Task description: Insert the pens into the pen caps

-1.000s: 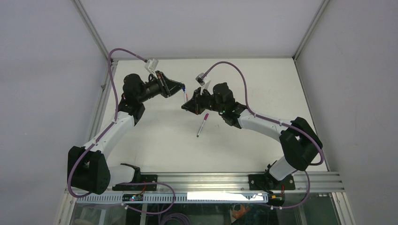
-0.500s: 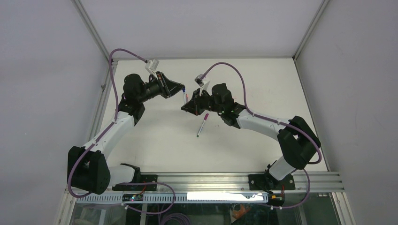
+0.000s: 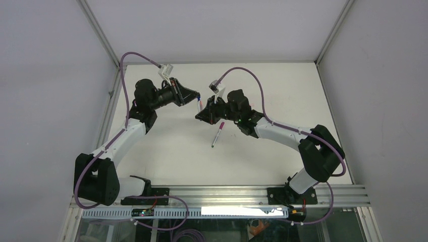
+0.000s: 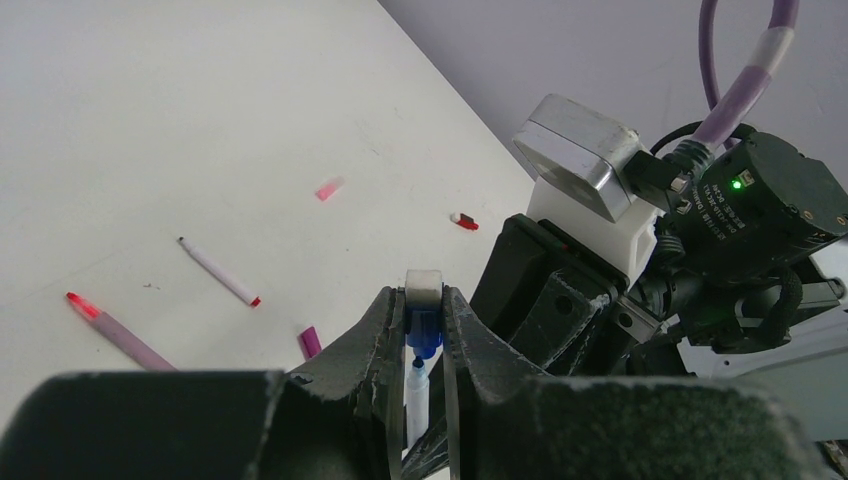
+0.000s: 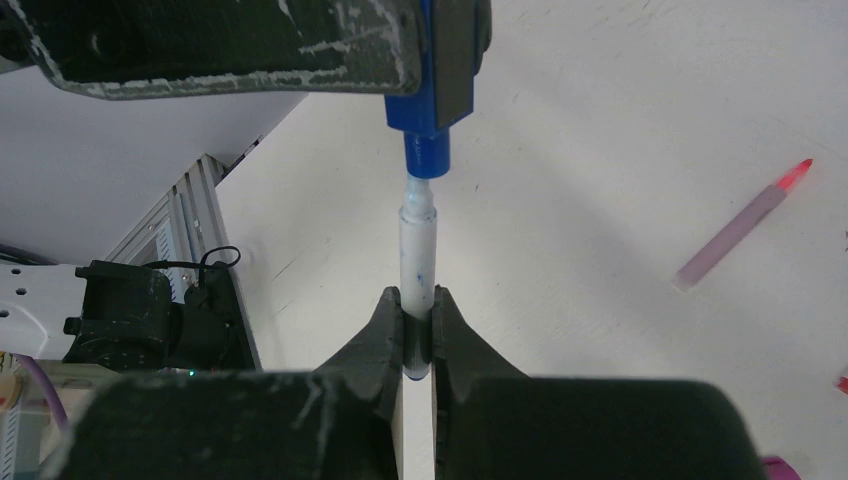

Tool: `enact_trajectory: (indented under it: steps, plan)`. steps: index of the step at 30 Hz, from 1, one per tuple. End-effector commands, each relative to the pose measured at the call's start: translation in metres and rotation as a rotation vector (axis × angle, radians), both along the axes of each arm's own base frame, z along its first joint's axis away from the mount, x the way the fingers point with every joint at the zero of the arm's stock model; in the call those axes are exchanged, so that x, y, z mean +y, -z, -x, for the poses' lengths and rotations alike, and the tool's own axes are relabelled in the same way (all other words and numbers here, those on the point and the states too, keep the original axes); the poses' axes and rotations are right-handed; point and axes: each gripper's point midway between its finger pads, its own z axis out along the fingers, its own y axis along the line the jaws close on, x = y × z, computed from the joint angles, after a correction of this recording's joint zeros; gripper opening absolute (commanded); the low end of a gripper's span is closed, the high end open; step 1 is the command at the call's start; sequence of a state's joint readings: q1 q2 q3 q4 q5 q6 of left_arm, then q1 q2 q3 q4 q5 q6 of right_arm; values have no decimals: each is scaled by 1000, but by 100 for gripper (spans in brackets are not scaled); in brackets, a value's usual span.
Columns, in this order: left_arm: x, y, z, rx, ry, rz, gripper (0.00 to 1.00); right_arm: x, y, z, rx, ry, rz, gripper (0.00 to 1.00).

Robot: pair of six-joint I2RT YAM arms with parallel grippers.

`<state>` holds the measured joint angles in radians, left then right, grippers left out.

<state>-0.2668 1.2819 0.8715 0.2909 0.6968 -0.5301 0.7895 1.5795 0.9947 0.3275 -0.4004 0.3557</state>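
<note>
My left gripper (image 4: pixel 425 318) is shut on a blue pen cap (image 4: pixel 424 333), which also shows in the right wrist view (image 5: pixel 425 105). My right gripper (image 5: pixel 417 332) is shut on a white pen (image 5: pixel 417 255) with a blue tip, held upright. The pen's tip meets the mouth of the blue cap. In the top view both grippers, left (image 3: pixel 198 97) and right (image 3: pixel 200 115), meet above the table's middle back. A white pen with a magenta cap (image 3: pixel 217 134) lies just in front of them.
On the table lie a pinkish pen with a red tip (image 4: pixel 112 330), a white pen with a red tip (image 4: pixel 217 271), a magenta cap (image 4: pixel 310 342), a pale pink cap (image 4: pixel 328 188) and a red cap (image 4: pixel 464 221). The pinkish pen also shows in the right wrist view (image 5: pixel 740 225).
The left arm has shifted slightly; the two grippers stay close together with cap and pen tip meeting. The capped pen on the table has not moved.
</note>
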Motion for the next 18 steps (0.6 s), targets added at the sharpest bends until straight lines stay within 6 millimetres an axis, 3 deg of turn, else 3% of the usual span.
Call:
enact_trajectory:
  steps: [1, 18]
  plan:
    - [-3, -14, 1, -62, 30, 7, 0, 4, -37, -9, -88, 6, -58, 0]
    - [8, -28, -4, -102, -26, -18, 0, 0, -26, -5, -67, 0, -36, 0]
